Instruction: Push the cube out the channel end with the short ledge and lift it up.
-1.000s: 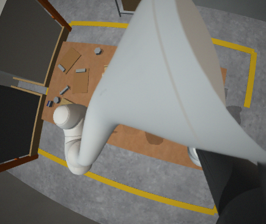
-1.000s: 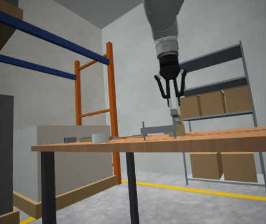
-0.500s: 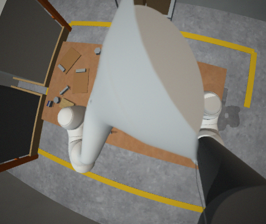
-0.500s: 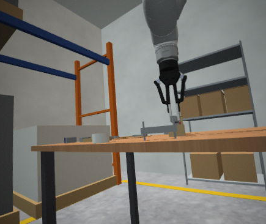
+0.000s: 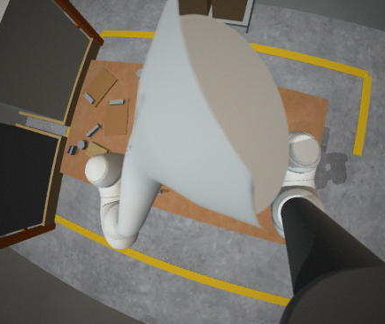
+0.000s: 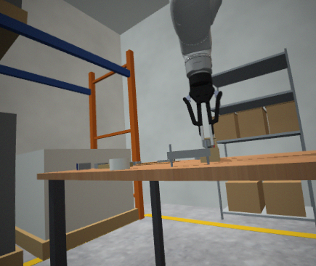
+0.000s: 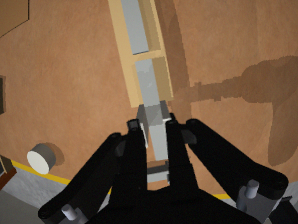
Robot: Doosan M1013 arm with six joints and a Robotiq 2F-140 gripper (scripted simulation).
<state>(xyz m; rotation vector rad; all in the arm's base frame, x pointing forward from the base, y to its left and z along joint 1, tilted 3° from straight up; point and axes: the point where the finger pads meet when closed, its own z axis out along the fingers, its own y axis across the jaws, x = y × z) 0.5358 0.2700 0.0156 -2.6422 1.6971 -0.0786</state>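
My gripper (image 7: 153, 111) is shut on a narrow grey bar (image 7: 156, 132) and holds it level and lengthwise over the near end of the long tan channel. In the wrist view, grey pieces (image 7: 136, 26) lie inside the channel along its length; I cannot tell which one is the cube. In the side view the gripper (image 6: 205, 139) hangs straight down, and the bar is just above the channel's tan end (image 6: 211, 154) on the table. In the overhead view the arm hides the channel and the gripper.
Several small grey blocks (image 5: 116, 102), two brown sheets (image 5: 116, 117) and a short cylinder (image 5: 81, 144) lie at the table's left end. The cylinder also shows in the wrist view (image 7: 40, 159). A grey rail on posts (image 6: 187, 154) stands by the channel. Shelving with boxes (image 6: 256, 123) stands behind the table.
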